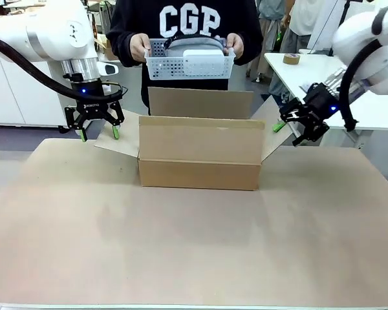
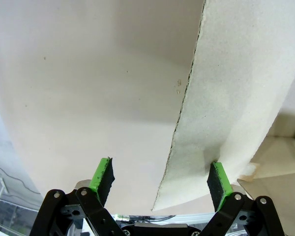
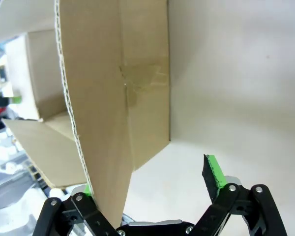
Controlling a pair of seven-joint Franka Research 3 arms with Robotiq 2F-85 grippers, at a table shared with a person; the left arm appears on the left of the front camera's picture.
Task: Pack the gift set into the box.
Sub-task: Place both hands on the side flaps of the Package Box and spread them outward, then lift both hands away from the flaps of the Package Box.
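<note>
One large plain brown corrugated cardboard box (image 1: 199, 152) stands mid-tabletop (image 1: 194, 245), its inside hidden from the front. Its two side flaps splay out. At its 9 o'clock the left claw (image 1: 99, 134) hangs spread wide, gripping nothing, with a flap (image 2: 226, 98) edge running between the pads. At 3 o'clock the right claw (image 1: 286, 132) gapes around the other flap (image 3: 98, 98), which hides most of one pad. At 12 o'clock, a person's two hands (image 1: 140, 46) hold one pale perforated plastic basket (image 1: 168, 66), its contents unclear.

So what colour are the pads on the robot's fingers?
Bright green pads, clearest in the left wrist view.
</note>
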